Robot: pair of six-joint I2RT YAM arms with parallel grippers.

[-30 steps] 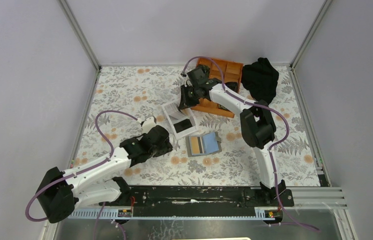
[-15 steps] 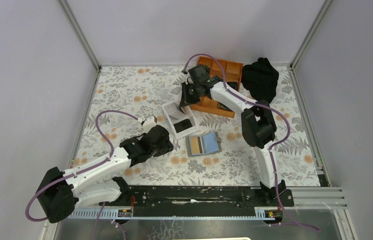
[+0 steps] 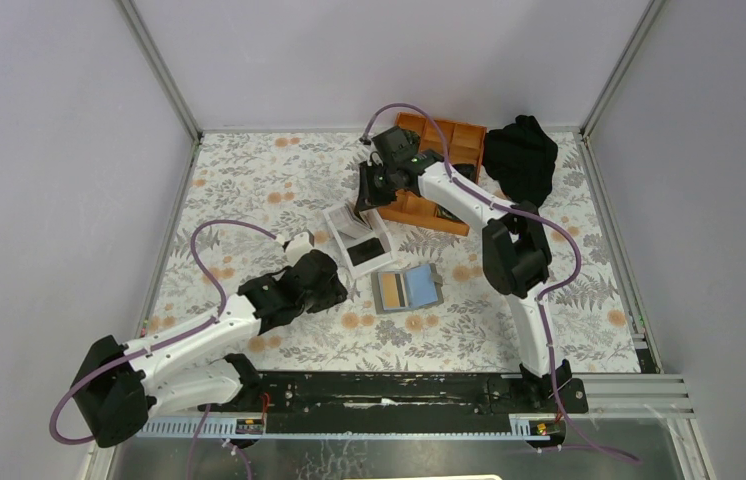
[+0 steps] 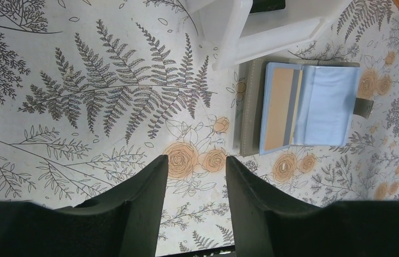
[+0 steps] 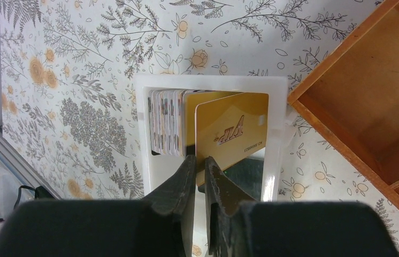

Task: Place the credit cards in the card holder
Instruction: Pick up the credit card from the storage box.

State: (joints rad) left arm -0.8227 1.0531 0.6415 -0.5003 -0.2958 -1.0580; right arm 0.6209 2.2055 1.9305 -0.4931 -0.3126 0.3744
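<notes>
The grey card holder (image 3: 407, 289) lies open on the floral table, pale blue inside (image 4: 325, 104), with a tan card (image 4: 278, 110) in its left side. My right gripper (image 3: 369, 192) is shut on a gold credit card (image 5: 232, 128) and holds it upright over the white two-compartment box (image 3: 359, 240). A stack of several cards (image 5: 166, 121) stands on edge in the box's far compartment. A dark card (image 5: 245, 176) lies in the near one. My left gripper (image 3: 334, 290) is open and empty (image 4: 196, 160), low over the table, left of the holder.
An orange gridded tray (image 3: 444, 150) stands right behind the right gripper; its wooden wall (image 5: 368, 96) is beside the box. A black cloth (image 3: 521, 155) lies at the back right corner. Metal frame posts and grey walls enclose the table.
My right gripper has shifted slightly toward the back over the white box with the gold card. The left arm has not moved.
</notes>
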